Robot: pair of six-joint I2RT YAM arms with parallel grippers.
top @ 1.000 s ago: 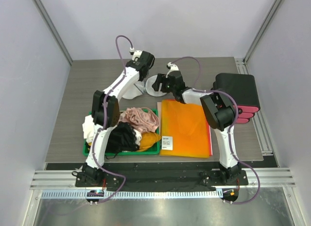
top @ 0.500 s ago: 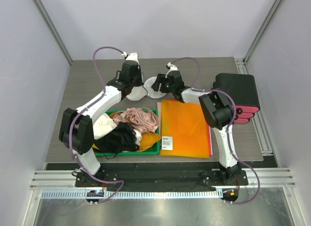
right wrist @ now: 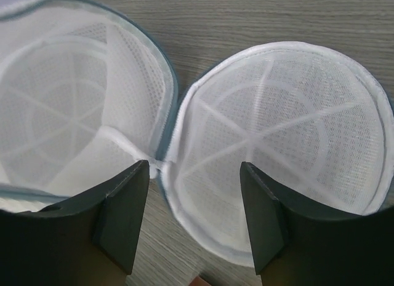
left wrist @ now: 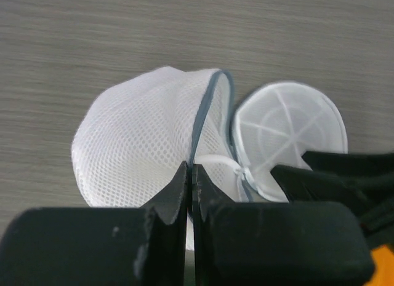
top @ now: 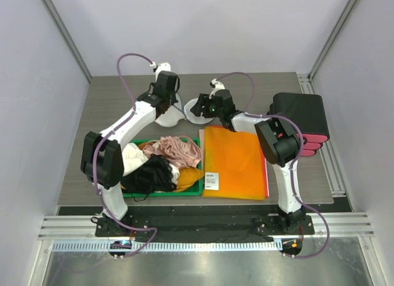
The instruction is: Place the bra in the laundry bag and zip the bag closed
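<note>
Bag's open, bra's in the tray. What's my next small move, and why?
Probably close the right claw on the flap rim by the hinge: its fingers stand open astride it, the left claw is shut at the laundry bag rim, and the bra lies ungrasped.

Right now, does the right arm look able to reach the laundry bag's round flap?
Probably yes: the right claw hangs open directly over the flap, with nothing visible between them.
</note>
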